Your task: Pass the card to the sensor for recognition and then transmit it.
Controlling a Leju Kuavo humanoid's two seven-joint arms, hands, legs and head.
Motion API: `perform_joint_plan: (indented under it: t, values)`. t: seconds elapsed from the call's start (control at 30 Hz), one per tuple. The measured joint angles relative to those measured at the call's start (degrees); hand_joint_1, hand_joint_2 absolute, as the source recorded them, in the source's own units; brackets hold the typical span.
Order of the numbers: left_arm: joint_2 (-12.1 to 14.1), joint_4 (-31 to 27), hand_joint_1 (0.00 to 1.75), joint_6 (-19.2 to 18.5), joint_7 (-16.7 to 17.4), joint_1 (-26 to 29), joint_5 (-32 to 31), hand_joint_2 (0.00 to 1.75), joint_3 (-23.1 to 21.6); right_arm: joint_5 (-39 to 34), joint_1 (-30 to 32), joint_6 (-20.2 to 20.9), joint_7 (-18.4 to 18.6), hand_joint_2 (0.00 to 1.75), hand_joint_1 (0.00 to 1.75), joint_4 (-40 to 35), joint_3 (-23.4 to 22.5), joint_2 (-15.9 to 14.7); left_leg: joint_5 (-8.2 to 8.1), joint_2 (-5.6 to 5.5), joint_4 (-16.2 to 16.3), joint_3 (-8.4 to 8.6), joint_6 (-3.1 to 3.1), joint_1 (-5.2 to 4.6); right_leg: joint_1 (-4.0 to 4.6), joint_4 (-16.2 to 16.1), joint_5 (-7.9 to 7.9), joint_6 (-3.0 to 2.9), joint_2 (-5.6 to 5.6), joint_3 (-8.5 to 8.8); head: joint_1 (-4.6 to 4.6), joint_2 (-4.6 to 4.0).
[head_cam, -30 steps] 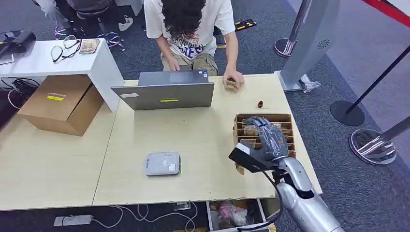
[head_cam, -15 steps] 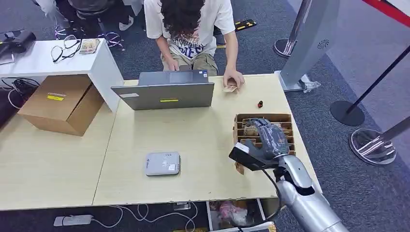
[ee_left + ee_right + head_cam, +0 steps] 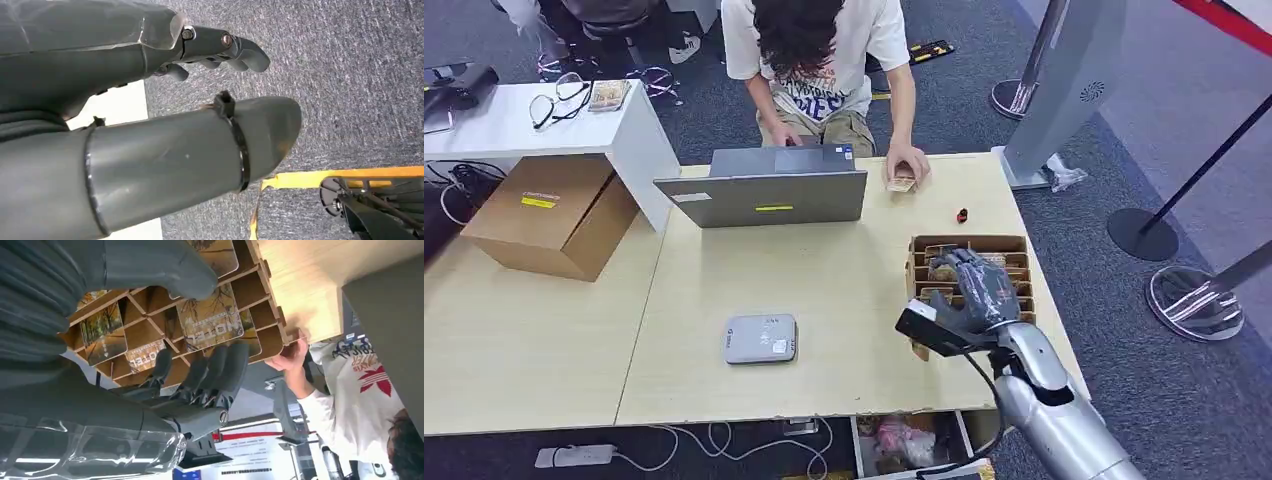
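Cards (image 3: 209, 320) sitting upright in cardboard rack (image 3: 1016, 246) near worktop's (image 3: 844, 280) right edge | right hand (image 3: 974, 283) hovering over rack, fingers (image 3: 226, 371) spread, grasping nothing | left hand (image 3: 215, 45) hanging over carpet, fingers extended, empty | sensor (image 3: 760, 338) lying toward worktop's near edge

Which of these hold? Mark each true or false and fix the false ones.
1. The right hand is over the cardboard card rack. True.
2. The right hand already holds a card clear of the rack. False: its fingers are spread at the slots and the cards sit inside.
3. The grey sensor lies on the table, left of the rack. True.
4. The laptop is shut flat. False: it stands open before the person.
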Motion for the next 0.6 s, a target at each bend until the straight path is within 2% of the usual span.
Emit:
perform_joint_plan:
  t: [0.07, 0.17, 0.6]
  values:
    - [0.02, 0.0, 0.0, 0.0, 0.0, 0.0, 0.02, 0.0, 0.07, 0.0, -0.01, 0.07, 0.0, 1.75, 0.89, 0.0, 0.15, -0.09, 0.0, 0.0, 0.0, 0.0, 0.0, 0.0, 0.0, 0.0, 0.0, 0.0, 0.0, 0.0, 0.0, 0.0]
    - [0.09, 0.0, 0.0, -0.02, -0.06, 0.01, 0.15, 0.0, 0.28, 0.0, -0.02, 0.59, 0.0, 1.75, 0.99, 0.11, 0.39, -0.35, 0.0, 0.0, 0.0, 0.0, 0.0, 0.0, 0.0, 0.0, 0.0, 0.0, 0.0, 0.0, 0.0, 0.0]
    - [0.4, 0.28, 0.0, 0.11, -0.15, 0.01, 0.17, 0.0, 1.0, -1.83, -0.33, 2.14, -1.05, 1.75, 1.03, 1.51, 2.77, -2.16, 0.0, 0.0, 0.0, -0.01, 0.0, 0.0, 0.0, 0.0, 0.0, 0.0, 0.0, 0.0, 0.02, 0.0]
